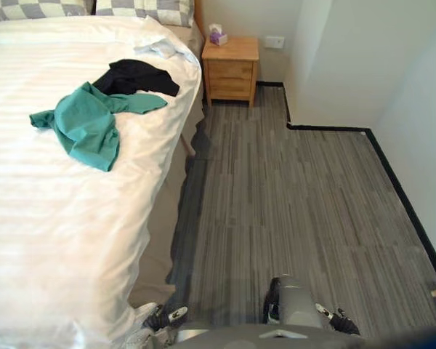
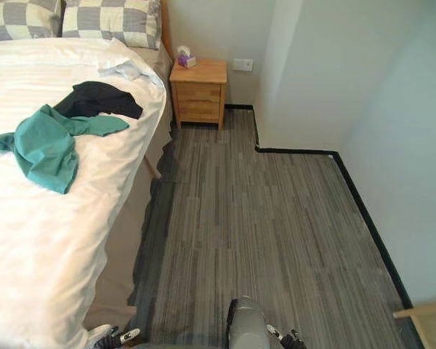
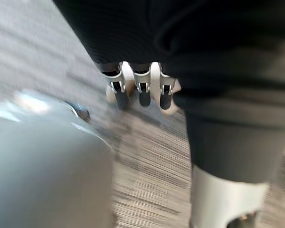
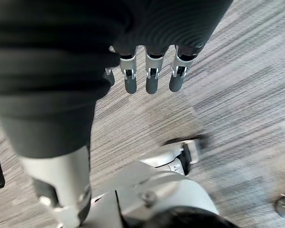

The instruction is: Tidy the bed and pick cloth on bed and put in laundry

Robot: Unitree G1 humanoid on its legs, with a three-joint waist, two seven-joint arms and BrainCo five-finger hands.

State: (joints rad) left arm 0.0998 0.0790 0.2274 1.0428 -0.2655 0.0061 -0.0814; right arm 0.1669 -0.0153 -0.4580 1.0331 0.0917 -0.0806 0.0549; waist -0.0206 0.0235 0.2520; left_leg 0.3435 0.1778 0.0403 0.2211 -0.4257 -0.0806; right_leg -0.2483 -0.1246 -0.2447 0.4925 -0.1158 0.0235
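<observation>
Left hand (image 3: 141,88) hangs above the grey striped floor (image 1: 298,203), fingers straight and loose, nothing in them; right hand (image 4: 151,76) the same, empty. Over on the bed (image 1: 51,233), a green cloth (image 1: 83,127) lies crumpled on the white cover, and a black cloth (image 1: 138,76) touches it on the pillow side. Checked pillows (image 1: 152,9) sit at the head. Wooden nightstand (image 1: 231,65) just beside the bed, tissue box (image 1: 218,35) on top.
</observation>
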